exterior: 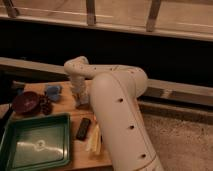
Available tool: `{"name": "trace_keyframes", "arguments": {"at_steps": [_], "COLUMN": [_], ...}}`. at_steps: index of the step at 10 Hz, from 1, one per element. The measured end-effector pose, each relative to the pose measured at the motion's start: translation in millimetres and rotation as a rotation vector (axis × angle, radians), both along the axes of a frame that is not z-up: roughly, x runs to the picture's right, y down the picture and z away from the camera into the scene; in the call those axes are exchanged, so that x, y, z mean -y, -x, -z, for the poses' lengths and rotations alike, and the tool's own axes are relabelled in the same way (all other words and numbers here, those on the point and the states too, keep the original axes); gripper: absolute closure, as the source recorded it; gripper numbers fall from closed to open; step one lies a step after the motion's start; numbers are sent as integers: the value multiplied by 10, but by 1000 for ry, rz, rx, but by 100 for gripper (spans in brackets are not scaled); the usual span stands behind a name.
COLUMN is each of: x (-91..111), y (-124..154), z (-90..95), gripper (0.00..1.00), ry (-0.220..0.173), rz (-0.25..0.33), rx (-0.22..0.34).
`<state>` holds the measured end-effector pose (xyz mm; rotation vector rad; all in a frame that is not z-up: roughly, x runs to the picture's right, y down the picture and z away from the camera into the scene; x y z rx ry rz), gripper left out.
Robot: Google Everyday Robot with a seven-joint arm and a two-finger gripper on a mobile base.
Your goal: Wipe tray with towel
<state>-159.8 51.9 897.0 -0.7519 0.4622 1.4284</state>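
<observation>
the middle of the view is being filled by the white robot arm (117, 115), which is being bent from the lower right, up over the wooden table (65, 106) and down again at its far end. the dark-green tray (30, 137) is being shown lying flat on the near left part of the table, well left of the arm, with a pale glare on its glossy bottom. a dark red bowl (25, 101) is being seen just behind the tray. a blue crumpled item (53, 90), possibly cloth, is being seen right of the bowl, near the gripper. a pale yellowish object (94, 140) and a dark oblong object (83, 128) are being seen just right of the tray. the gripper (82, 100) is being held a little above the tabletop, behind the tray and apart from it, its jaws pressed together; whether anything is being pinched cannot be told.
</observation>
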Motion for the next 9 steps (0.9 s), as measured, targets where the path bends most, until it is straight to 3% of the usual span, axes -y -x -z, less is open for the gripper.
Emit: {"name": "trace_keyframes", "arguments": {"at_steps": [2,4,5,8,9], "x": [151,209,162,-231,-299], "y": [146,434,555,947,995], "z": [325,804,956,1458,1543], "gripper": [100,100,100,100,100], "ry": [0,22,38,150,173], "rz": [-2,-1,3,16,17], "rx": [73,178,212,326,344]}}
